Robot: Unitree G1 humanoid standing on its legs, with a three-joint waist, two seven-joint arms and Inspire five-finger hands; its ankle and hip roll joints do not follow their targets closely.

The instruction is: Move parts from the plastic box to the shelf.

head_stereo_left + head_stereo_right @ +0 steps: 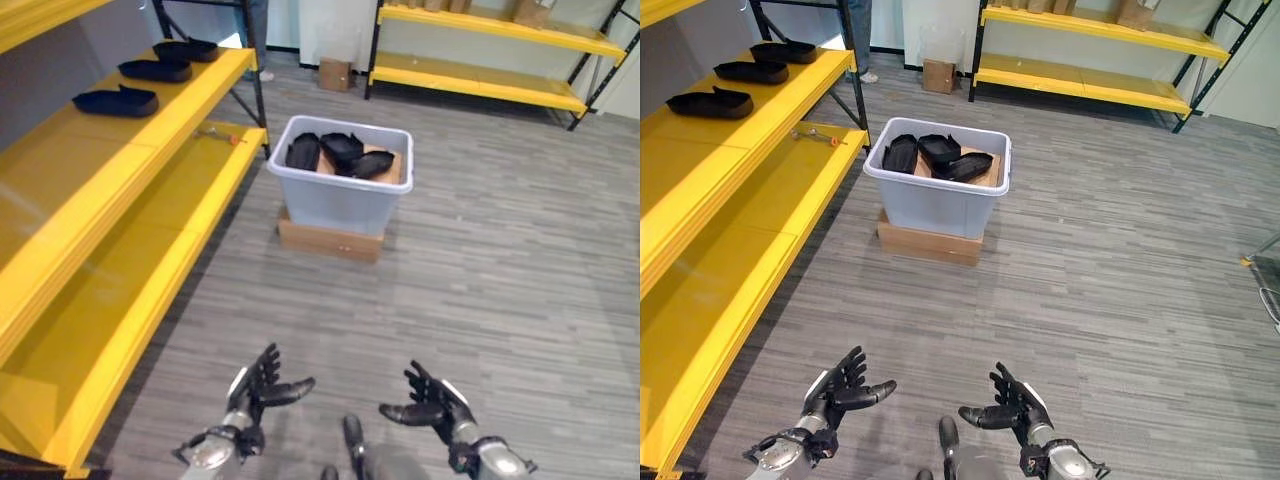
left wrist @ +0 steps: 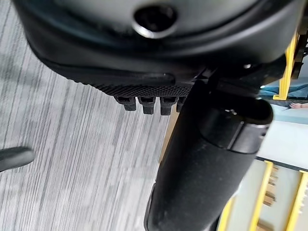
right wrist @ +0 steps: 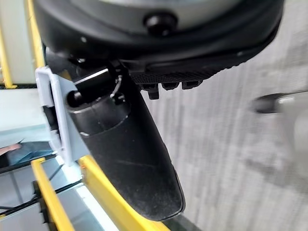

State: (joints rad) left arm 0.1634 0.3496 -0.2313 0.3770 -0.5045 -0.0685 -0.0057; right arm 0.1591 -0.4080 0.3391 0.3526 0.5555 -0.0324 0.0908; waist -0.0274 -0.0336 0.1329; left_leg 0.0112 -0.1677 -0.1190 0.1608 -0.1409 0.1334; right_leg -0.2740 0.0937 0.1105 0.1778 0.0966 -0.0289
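A pale grey plastic box (image 1: 342, 193) stands on the floor ahead of me, on a flat cardboard base (image 1: 329, 241). Several black parts (image 1: 340, 153) lie inside it on a cardboard sheet. Three more black parts (image 1: 117, 101) rest in a row on the middle level of the yellow shelf (image 1: 120, 190) to my left. Both hands hang low near me, far from the box. My left hand (image 1: 256, 385) is open with straight fingers and holds nothing. My right hand (image 1: 430, 400) is open too, palm empty. The thumb (image 2: 207, 159) of the left hand fills much of its wrist view.
A second yellow shelf (image 1: 480, 60) runs along the far wall, with a small cardboard box (image 1: 335, 74) on the floor beside it. A person's legs (image 1: 258, 40) stand at the far end of the left shelf. Grey plank floor lies between me and the box.
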